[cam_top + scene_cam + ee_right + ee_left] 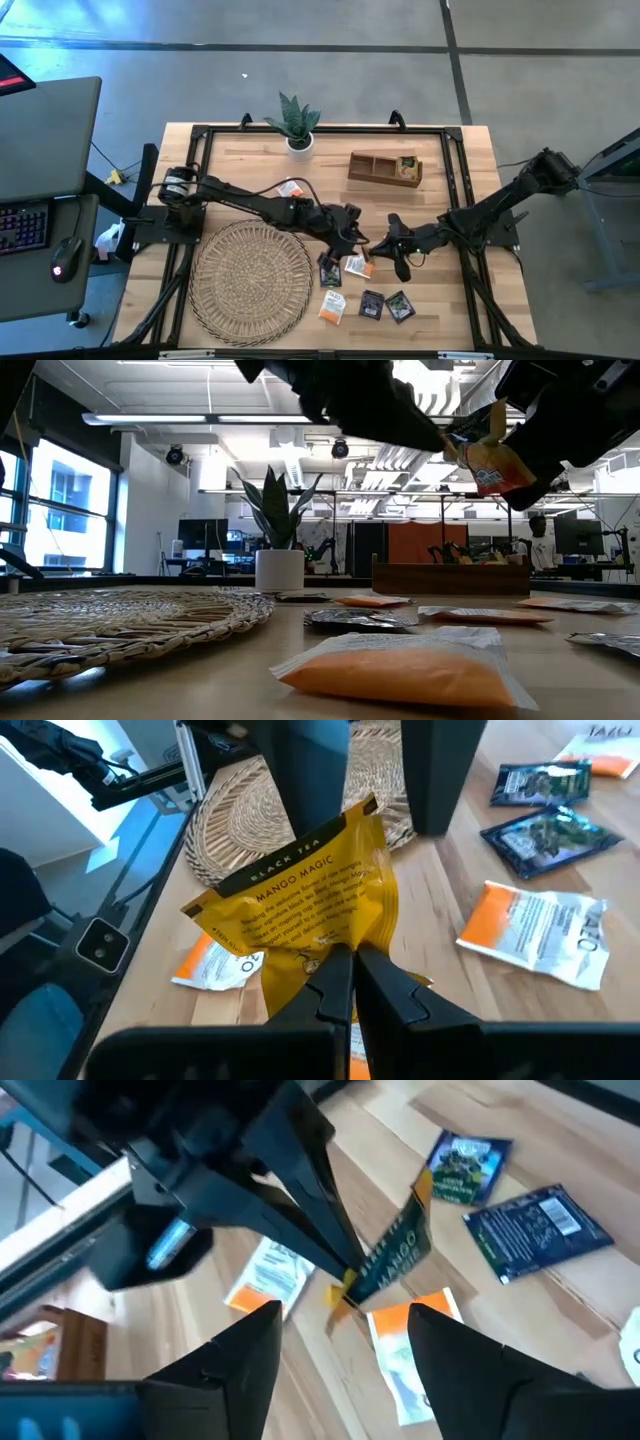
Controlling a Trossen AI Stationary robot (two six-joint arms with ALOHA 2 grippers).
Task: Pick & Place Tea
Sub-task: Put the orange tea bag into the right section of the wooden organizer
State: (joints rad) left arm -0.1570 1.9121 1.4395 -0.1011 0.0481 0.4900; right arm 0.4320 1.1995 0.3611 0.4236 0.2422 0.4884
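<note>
Tea sachet, yellow (315, 895): held clear of the worktop (240, 160), centre of the high view, between the two arms; labelled black tea, mango.
Right end effector (352, 982): fingers together, clamped on one edge of the yellow sachet; sachet hangs tilted from that pinch.
Left end effector (345, 1335): fingers apart, straddling the sachet without touching it; facing the right end effector at close range.
Remaining sachets: orange-and-white sachets (332, 305) and dark sachets (385, 304) flat on the worktop, lower centre of the high view, just right of the woven mat (250, 275).
Wooden tray (385, 167): upper centre right of the high view, well apart from the held sachet.
Handling, judged: very light, thin, flexible; foil or paper skin likely slick; bends and swings from a single-edge pinch.
Grip point, judged: sealed border strip, fingers flat across it; avoid the puffed centre.
Risk, judged: slip or twist during handover if only a corner is caught.
</note>
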